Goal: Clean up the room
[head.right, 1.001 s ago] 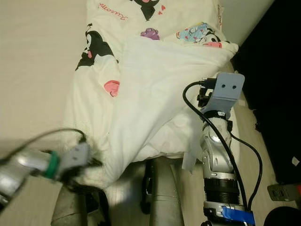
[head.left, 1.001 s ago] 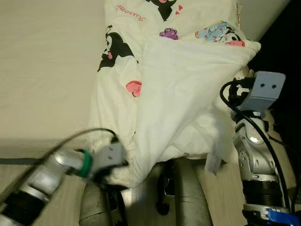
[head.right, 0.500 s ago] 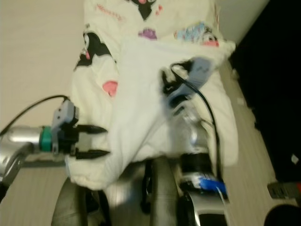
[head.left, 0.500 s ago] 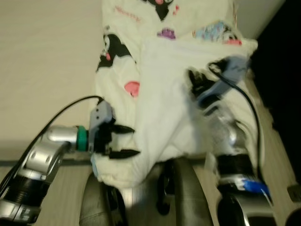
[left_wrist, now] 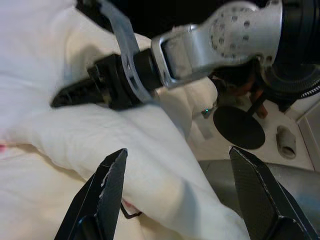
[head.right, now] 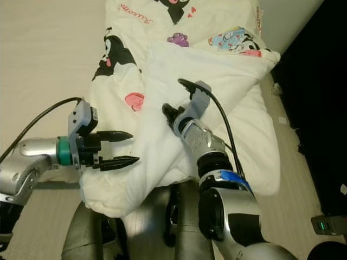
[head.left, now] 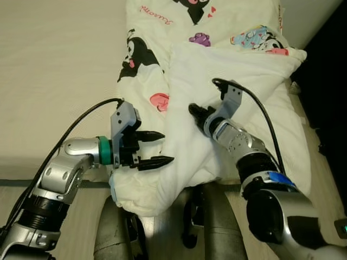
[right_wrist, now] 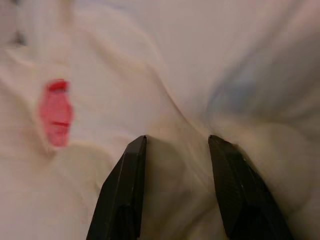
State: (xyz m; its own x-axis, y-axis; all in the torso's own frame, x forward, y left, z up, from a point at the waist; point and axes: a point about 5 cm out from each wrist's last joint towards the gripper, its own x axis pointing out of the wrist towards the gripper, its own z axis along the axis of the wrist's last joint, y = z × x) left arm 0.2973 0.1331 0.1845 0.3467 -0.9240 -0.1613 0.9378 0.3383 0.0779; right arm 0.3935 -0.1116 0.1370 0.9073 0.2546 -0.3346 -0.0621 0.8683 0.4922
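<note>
In the last second I've swung both arms onto the quilt (head.left: 233, 70) on the bed (head.left: 54, 65). My left gripper (head.left: 158, 147) hovers spread, empty, at its near fold; my right gripper (head.left: 195, 112), fingers parted, presses the white panel. I'm about to grasp.
</note>
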